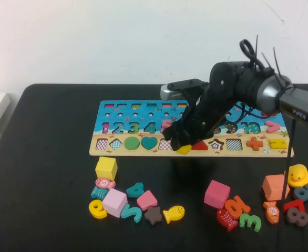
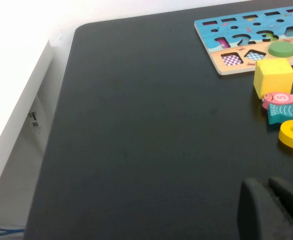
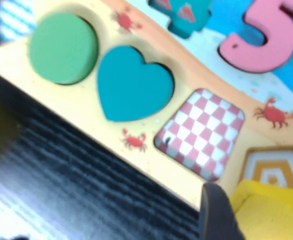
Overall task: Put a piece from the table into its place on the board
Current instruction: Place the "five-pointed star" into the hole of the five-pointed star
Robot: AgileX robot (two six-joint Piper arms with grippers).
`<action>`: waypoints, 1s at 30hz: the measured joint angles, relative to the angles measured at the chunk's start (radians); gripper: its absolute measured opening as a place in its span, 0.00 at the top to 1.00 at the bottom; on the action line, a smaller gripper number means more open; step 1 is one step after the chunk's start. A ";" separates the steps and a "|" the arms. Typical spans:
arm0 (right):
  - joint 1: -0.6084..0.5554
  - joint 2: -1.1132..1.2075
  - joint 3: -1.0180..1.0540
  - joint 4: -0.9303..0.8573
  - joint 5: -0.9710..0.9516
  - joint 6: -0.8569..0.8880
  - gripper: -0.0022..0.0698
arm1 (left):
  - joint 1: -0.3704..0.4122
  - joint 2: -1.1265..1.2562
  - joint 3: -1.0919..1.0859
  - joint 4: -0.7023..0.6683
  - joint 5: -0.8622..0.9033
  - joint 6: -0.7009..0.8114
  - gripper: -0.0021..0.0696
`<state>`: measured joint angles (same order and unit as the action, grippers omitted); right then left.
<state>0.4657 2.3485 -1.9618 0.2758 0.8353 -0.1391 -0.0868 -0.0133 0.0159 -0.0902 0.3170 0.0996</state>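
The small flat yellow wooden pentagon (image 1: 184, 149), judged light, stiff and best pinched by opposite edges, is held by the right gripper (image 1: 181, 144) at the pentagon hollow (image 3: 275, 171) of the long wooden puzzle board (image 1: 117, 151); left gripper (image 2: 271, 210) parked clear, grasp undeterminable.

this looks like a robot test room, like a lab, not a home. a wide black table (image 1: 49, 173) stands against a bare white wall (image 1: 117, 37). a black robot arm (image 1: 238, 84) with cable ties and loose wires reaches over a wooden puzzle board (image 1: 143, 118), and its pincer (image 1: 188, 144) hangs low at the board's front edge. toy blocks, numbers and fish (image 1: 173, 212) lie spread on the table in front of the pincer, like a set-up for practice.
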 joint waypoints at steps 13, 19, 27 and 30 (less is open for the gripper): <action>0.000 0.011 -0.076 -0.028 0.007 -0.074 0.46 | 0.000 0.000 0.000 0.000 0.000 0.000 0.97; 0.000 0.011 -0.117 -0.038 0.030 -0.186 0.46 | 0.000 0.000 0.000 0.000 0.000 0.000 0.97; 0.000 0.011 -0.117 -0.030 0.063 -0.438 0.46 | 0.000 0.000 0.000 0.000 0.000 0.000 0.97; 0.000 0.011 -0.117 -0.028 0.063 -0.483 0.46 | 0.000 0.000 0.000 0.000 0.000 0.000 0.97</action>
<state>0.4657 2.3591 -2.0791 0.2478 0.8979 -0.6222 -0.0868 -0.0133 0.0159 -0.0902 0.3170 0.0996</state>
